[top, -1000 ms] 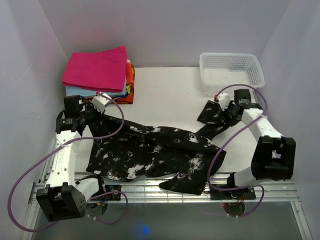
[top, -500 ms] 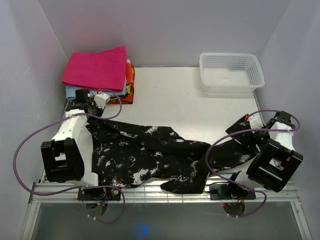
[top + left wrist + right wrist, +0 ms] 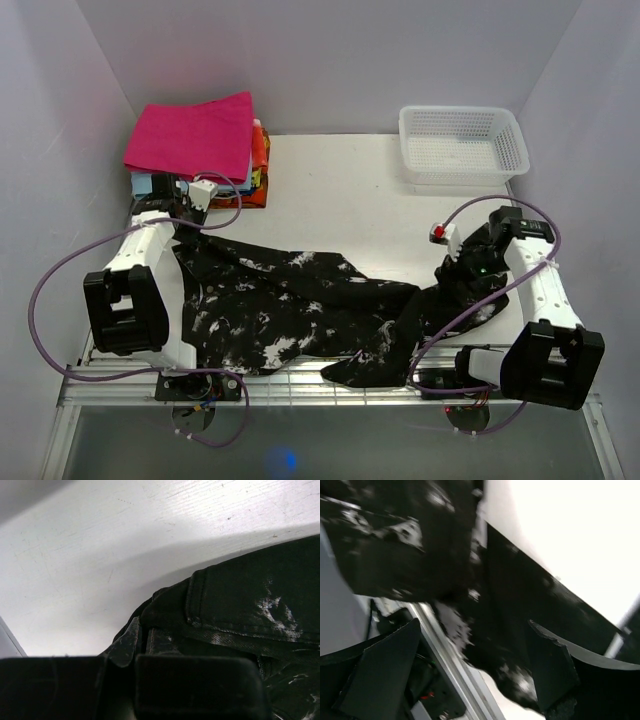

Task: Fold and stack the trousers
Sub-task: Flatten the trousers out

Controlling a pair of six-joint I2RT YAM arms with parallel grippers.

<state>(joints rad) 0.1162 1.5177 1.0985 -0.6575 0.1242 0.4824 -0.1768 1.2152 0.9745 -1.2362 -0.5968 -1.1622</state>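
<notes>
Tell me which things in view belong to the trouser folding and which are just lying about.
In the job:
- the trousers, spread out between the arms
- the left gripper, shut on their left end
- the right gripper, open over their right end

Lying about:
- the pile of folded cloths, pink on top, far left
- the white basket, far right

Pink cloth (image 3: 195, 135): folded, on top of a stack in the far left corner.
Blue cloth (image 3: 150, 183): under the pink one, its edge showing.
Orange cloth (image 3: 260, 160): same stack, showing on the right side.
Basket (image 3: 460, 112): white mesh, far right corner.
Table (image 3: 340, 190): white.
Frame (image 3: 300, 380): metal rails, along the near edge.
</notes>
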